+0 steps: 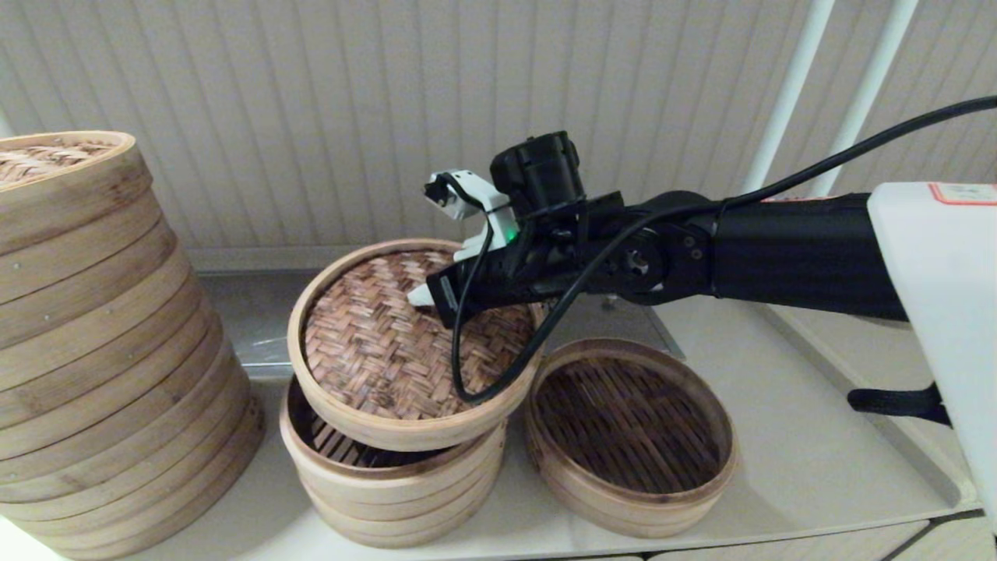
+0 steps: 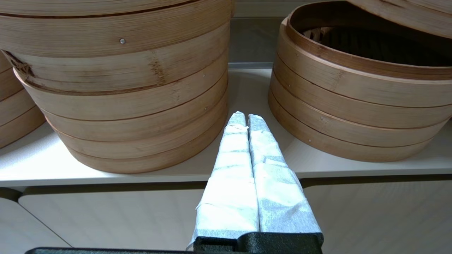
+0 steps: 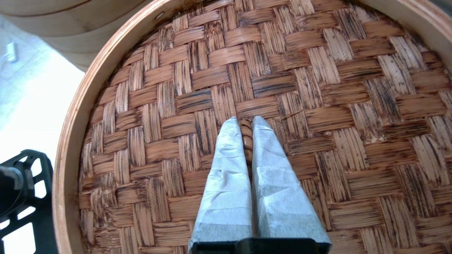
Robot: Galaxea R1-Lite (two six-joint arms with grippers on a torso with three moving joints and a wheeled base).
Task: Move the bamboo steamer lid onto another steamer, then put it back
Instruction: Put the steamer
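**Lid tilted above the tiered stack**

Here the right gripper [image 3: 246, 121] is pinching a strand of weave near the middle of the bamboo steamer lid [image 1: 389, 343], its fingers [image 3: 229, 165] nearly closed. The lid is hanging tilted over the open tiered steamer stack [image 1: 389, 483], just beside another steamer [image 1: 631, 436] on the surface [image 1: 810, 460]. The left gripper [image 2: 246, 118] is idling low, fingers pressed together, facing the tall wide stack [image 2: 116, 88].

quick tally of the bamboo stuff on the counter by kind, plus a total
bamboo steamer lid, reddish-brown weave, tilted over the middle stack: 1
low single steamer basket, dark slatted floor: 1
several-tier steamer stack, top open: 1
tall wide steamer stack with paler woven lid: 1
another steamer stack, at the far left: 1
Total: 5
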